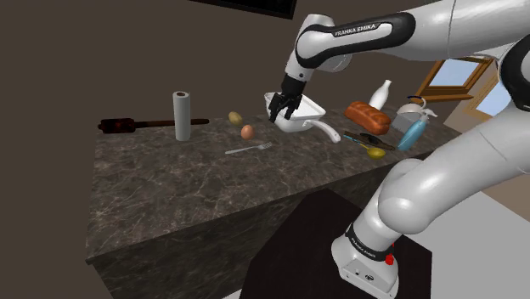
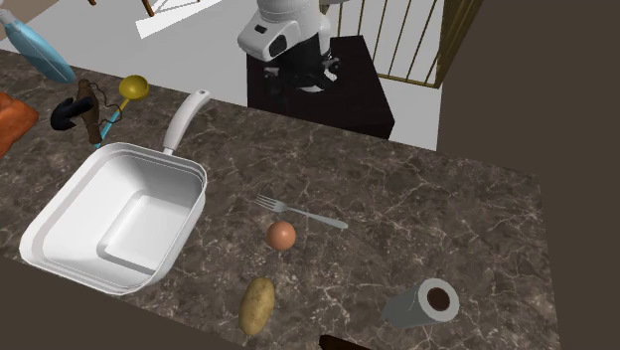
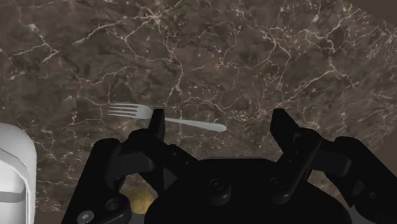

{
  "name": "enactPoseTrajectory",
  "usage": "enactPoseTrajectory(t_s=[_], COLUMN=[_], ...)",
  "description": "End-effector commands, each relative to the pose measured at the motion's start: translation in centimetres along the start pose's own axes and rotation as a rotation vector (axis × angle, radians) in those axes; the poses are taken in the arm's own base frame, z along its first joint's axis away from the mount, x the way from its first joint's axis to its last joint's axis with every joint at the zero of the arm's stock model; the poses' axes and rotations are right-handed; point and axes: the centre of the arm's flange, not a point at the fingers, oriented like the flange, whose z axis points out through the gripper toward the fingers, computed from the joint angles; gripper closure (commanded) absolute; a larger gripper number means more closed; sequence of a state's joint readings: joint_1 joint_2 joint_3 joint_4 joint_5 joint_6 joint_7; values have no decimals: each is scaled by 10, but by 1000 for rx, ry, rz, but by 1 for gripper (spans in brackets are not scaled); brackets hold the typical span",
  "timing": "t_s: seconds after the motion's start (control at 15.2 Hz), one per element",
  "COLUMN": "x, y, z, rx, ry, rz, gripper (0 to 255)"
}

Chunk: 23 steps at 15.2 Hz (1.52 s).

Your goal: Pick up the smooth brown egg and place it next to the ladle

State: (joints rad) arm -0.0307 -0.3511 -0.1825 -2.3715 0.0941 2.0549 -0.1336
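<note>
The smooth brown egg (image 1: 247,132) (image 2: 281,236) lies on the dark marble counter (image 1: 170,183), between a potato (image 1: 235,118) (image 2: 257,305) and a silver fork (image 1: 249,149) (image 2: 303,212). A yellow-bowled ladle (image 1: 374,151) (image 2: 132,87) lies past the white pan (image 1: 299,115) (image 2: 119,219), beside a black utensil (image 2: 75,112). My black gripper (image 1: 284,109) (image 3: 219,127) hangs open well above the counter, to the egg's right in the shoulder view. It looks down on the fork (image 3: 165,118), and nothing is between its fingers (image 3: 158,124).
A paper towel roll (image 1: 181,115) (image 2: 425,302) and a dark long-handled utensil are at the shoulder view's left. A bread loaf (image 1: 368,117), a white bottle (image 1: 380,95) and a blue spray bottle (image 1: 413,132) crowd the right end. The counter's front edge runs close to the stand.
</note>
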Motion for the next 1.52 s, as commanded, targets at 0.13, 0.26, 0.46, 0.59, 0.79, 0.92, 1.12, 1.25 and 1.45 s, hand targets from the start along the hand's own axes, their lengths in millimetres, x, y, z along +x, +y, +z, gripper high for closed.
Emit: enactPoseTrajectory(t_s=[0.13,0.26,0.46,0.59,0.79,0.92,1.12,1.25,1.45], x=[33,51,77,94,120,137,162,163,164], y=[27,39,57,70,88,101,120,119,117], z=[34,50,74,90,113,129,153,158,174], rx=[29,44,67,82,105,120,143,143,143], ry=[20,29,43,52,66,75,88,89,89], rz=[40,59,87,107,135,154,183,183,183], gripper=[0,0,0,0,0,0,0,0,0])
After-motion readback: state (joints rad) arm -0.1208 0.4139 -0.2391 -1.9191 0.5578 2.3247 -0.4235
